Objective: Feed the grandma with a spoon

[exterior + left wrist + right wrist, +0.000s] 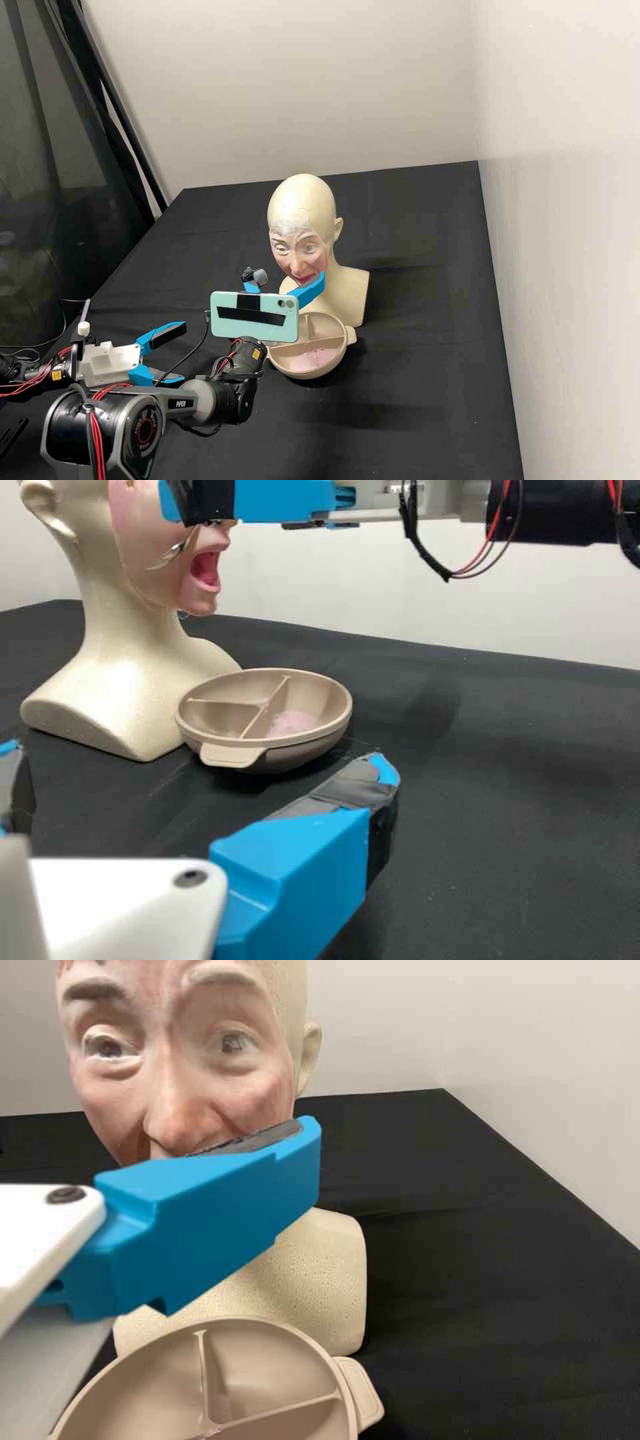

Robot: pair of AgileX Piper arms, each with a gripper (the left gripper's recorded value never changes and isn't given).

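**Spoon at the grandma's lips, spare arm parked low**

The grandma (303, 227), a mannequin bust, stands near the middle of the tabletop (413, 267) and faces its near edge. A tan divided bowl (307, 371) sits just in front of the bust, with pinkish food (292, 723) in one compartment. That closeness probably keeps the trip from food to mouth short.

The right gripper (200, 498) is held level at mouth height, its tip right at the open mouth. In the left wrist view a thin metal curve, which I take for the spoon (172, 552), hangs just under that tip against the cheek beside the lips. I cannot tell how its jaws stand or how the spoon is held.

The left gripper (181, 353) rests low near the tabletop's near left corner, jaws wide and holding nothing. It is well apart from bowl and bust, seemingly to leave the feeding arm room.

The task looks to be at the delivery step.
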